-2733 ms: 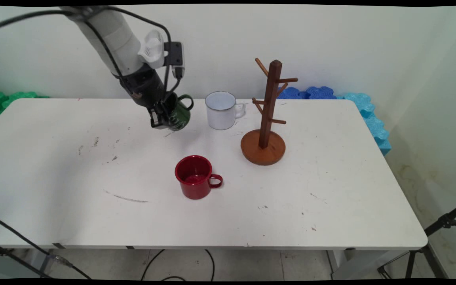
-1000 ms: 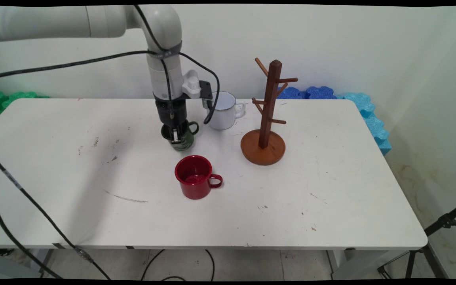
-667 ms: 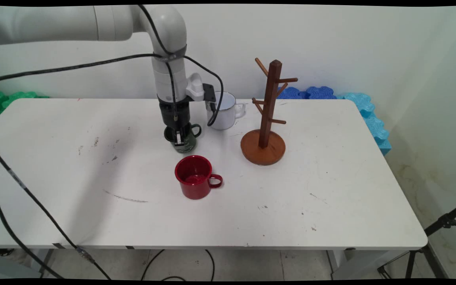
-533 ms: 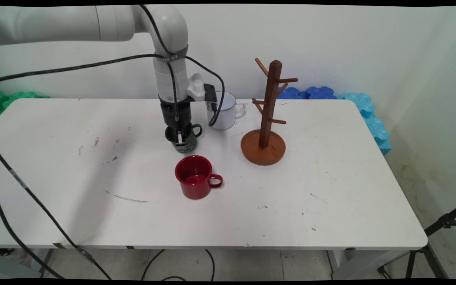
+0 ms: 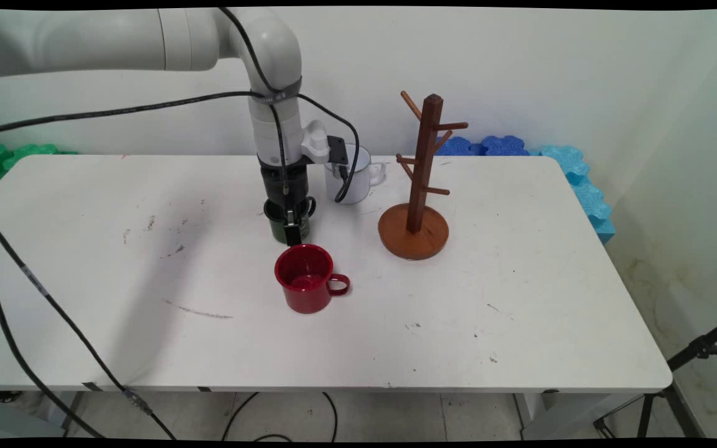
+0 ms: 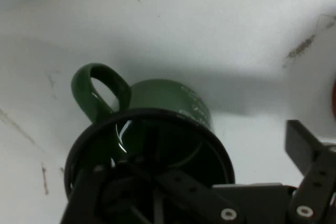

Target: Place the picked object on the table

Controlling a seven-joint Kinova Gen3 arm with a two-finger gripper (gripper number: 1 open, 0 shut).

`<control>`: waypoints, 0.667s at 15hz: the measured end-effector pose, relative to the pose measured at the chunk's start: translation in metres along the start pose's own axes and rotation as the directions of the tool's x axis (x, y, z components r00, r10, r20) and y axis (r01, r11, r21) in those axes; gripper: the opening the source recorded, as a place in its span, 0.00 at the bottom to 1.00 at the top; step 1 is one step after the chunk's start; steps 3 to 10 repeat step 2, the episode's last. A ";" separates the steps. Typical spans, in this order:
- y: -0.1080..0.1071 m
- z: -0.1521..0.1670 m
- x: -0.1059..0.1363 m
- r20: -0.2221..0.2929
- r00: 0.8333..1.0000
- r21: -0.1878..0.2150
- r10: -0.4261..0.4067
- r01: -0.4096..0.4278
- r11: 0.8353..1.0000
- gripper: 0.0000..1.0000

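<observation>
White wall is seen behind a white rectangular table (image 5: 520, 298) marked with dark scuffs, and green interlocking foam blocks (image 5: 4, 155) and blue ones (image 5: 489, 146) are ranged along its far edge. Near the middle of the far half, a dark green enamel mug with a black rim (image 5: 277, 229) is stood upright on the tabletop, and the black two-finger gripper (image 5: 288, 231) is held straight down over its mouth. In the hand view the green mug (image 6: 168, 98) is shown from above, with its loop handle (image 6: 94, 93) turned to the upper left. The gripper (image 6: 210, 150) is spread apart there: one outer finger (image 6: 302, 150) is seen clear of the mug's wall, with bare table (image 6: 252, 35) between them, while the other side is lost in the dark of the mug's inside (whether it touches the wall cannot be told). Nothing is clamped between the fingers. A glossy red enamel mug (image 5: 304, 280) is placed just in front of the green one, handle to the right. A white enamel mug with a dark rim (image 5: 363, 180) is set just behind and to the right, partly hidden by a hanging black cable (image 5: 116, 112). Further right, well apart from the gripper, a brown wooden mug tree with a round base (image 5: 421, 180) is stood with its pegs bare.
</observation>
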 end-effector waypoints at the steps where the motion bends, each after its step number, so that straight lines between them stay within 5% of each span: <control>1: 0.001 0.000 0.000 -0.004 1.000 0.001 0.003 -0.003 1.000 1.00; 10: 0.002 -0.002 0.000 -0.012 1.000 0.003 0.009 -0.009 1.000 1.00</control>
